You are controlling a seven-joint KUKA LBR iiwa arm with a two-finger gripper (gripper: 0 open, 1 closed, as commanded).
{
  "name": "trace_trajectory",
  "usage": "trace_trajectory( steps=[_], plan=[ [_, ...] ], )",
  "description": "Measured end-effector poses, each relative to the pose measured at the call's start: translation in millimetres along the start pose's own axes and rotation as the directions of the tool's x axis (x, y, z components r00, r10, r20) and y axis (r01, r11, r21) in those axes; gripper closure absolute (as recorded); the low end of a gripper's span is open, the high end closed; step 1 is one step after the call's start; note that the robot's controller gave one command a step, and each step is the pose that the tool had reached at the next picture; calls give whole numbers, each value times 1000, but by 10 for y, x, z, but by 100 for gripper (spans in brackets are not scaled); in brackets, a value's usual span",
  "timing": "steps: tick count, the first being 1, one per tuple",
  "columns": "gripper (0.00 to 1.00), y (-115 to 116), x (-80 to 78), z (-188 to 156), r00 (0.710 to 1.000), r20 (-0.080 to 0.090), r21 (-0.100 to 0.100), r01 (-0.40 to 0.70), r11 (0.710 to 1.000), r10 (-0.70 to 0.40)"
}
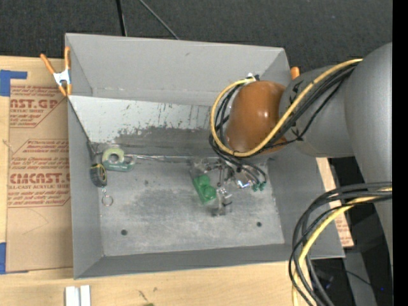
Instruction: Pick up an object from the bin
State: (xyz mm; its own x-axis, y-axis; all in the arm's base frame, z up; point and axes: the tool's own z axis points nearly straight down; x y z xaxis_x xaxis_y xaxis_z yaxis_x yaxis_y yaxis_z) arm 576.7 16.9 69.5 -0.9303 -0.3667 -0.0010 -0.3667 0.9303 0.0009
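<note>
My gripper [222,199] is low over the bin floor, right of the middle, under the orange dome of the wrist. A small green thing [204,188], bright and blocky, lies just left of the fingertips and seems to touch them. Whether it sits between the fingers or beside them I cannot make out. The dark and green bits just to the right of the gripper are its own hoses and fittings.
At the bin's left wall lie a pale green and white tape dispenser [116,159] and a dark roll with a yellow mark [98,174]. A small ring [106,201] lies below them. The arm reaches in from the right and covers the bin's right back corner.
</note>
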Motion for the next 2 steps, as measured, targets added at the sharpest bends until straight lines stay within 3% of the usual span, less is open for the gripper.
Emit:
trace_trajectory(
  steps=[1,2],
  plan=[
    [100,-6,-2,-11,1000,0,0,-2,1000,2],
    [100,34,118,-1373,1000,9,4,2,1000,-2]
  ],
)
